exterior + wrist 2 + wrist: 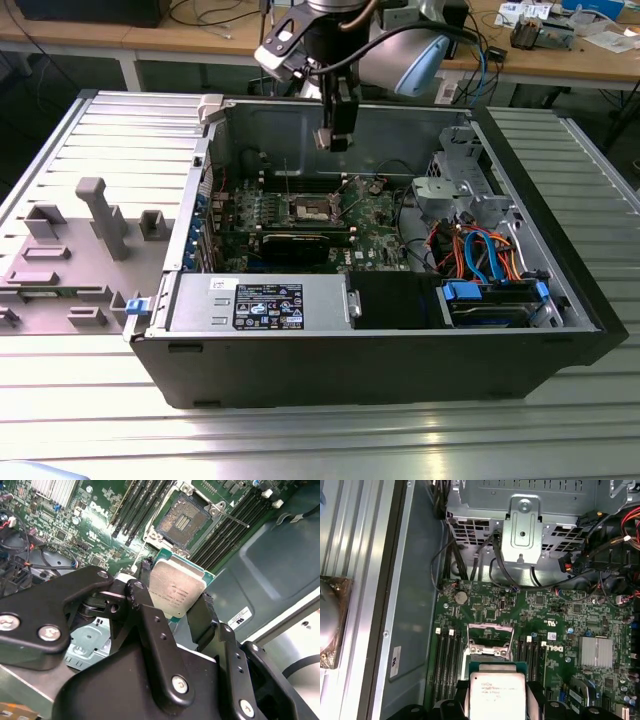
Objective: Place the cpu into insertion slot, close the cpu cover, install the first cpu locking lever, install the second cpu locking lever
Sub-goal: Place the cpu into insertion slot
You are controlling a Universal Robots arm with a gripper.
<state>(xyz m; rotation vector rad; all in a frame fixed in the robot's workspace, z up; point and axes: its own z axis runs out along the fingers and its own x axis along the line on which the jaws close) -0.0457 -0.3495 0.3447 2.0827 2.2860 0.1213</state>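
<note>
Now the black tool (336,138), upper centre of the exterior view, is clamped on the flat silver-grey square cpu (177,587), well above the dark metal-rimmed insertion slot (182,520); a tilted descent could damage it.

We see ribbed metal table (300,440) well below gripper (337,140), spreading wide on all sides. We note pale glare on its ribs on camera's side of gripper; light even, no hard shadows. Grey moulded fixture block (95,215) sits on table, well apart from gripper toward the exterior view's left. Beyond gripper we see wooden workbench (90,40) on white leg (130,70), with loose cables (215,15) on top. Second wooden bench (575,65) carries small clutter (540,25). Dark floor (60,75) beneath benches.
</note>
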